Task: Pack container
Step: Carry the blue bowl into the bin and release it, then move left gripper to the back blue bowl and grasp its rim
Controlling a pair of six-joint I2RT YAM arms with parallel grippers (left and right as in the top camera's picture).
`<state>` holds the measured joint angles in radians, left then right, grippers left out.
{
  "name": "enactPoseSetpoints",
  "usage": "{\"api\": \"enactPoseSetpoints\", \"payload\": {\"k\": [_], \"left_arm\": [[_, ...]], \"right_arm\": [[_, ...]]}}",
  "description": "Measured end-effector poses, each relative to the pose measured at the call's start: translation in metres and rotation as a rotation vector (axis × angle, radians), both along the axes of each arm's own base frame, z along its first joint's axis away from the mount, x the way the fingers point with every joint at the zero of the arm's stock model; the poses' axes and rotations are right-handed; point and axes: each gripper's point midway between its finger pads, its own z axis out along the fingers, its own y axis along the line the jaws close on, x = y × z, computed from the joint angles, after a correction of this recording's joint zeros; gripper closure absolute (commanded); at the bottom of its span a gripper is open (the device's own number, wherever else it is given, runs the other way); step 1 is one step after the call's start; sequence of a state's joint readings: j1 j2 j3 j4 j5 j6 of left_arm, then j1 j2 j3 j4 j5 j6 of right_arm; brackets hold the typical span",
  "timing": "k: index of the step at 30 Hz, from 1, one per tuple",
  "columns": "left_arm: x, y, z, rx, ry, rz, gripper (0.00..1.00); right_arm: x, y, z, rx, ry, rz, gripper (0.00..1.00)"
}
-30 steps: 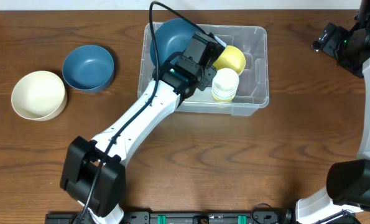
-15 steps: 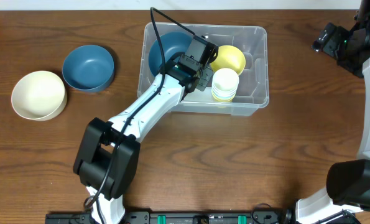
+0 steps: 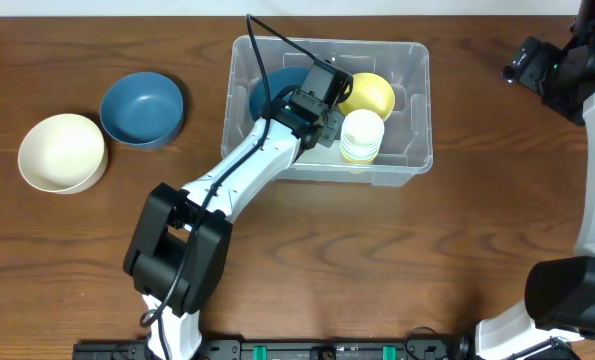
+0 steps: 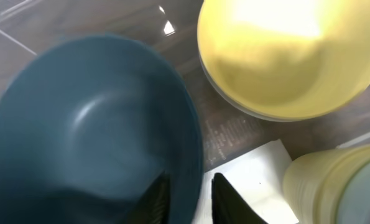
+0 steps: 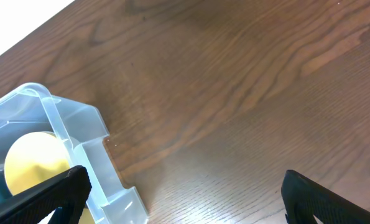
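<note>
Container [image 3: 417, 158] sits near the far edge of the tabletop [image 3: 427, 260], about mid-width. Left end effector [image 4: 191, 202] is inside it, opening at the rim of a dark blue bowl [image 4: 91, 137], beside a yellow bowl [image 4: 284, 56]. Right end effector [image 5: 185, 186] released, by the far right corner.

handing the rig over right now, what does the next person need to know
Left claw: opening at the rim of a dark blue bowl, low in the left end of the container.
Right claw: open, empty, over the table beside the container.
Done: yellow bowl and cup stack sit in the container.
Left: release this bowl, then probably pack the second blue bowl and the cream bowl, both on the table left of the container.
</note>
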<state>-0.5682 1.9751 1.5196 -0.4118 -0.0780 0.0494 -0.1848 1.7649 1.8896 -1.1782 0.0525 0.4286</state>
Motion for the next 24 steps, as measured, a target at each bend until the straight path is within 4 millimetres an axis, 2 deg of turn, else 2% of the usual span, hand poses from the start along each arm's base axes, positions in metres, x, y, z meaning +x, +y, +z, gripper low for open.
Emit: {"api": "enactPoseSetpoints", "payload": {"k": [4,11,14,17,19,22,24], "left_arm": [[0.001,0.001,0.000,-0.002,0.000,0.006,0.65],[0.001,0.001,0.001,-0.006,-0.003,0.008,0.47],[0.000,0.001,0.015,-0.024,-0.021,0.015,0.44],[-0.004,0.007,0.055,-0.059,-0.079,0.024,0.44],[-0.009,0.018,0.097,-0.096,-0.146,0.039,0.44],[-0.018,0.052,0.165,-0.145,-0.257,0.096,0.44],[-0.021,0.086,0.205,-0.168,-0.335,0.164,0.44]], "right_arm": [[0.000,0.000,0.000,0.000,0.000,0.000,0.01],[0.000,0.000,0.000,0.000,0.000,0.000,0.01],[0.000,0.000,0.000,0.000,0.000,0.000,0.01],[0.000,0.000,0.000,0.000,0.000,0.000,0.01],[0.000,0.000,0.000,0.000,0.000,0.000,0.01],[0.000,0.000,0.000,0.000,0.000,0.000,0.01],[0.000,0.000,0.000,0.000,0.000,0.000,0.01]]}}
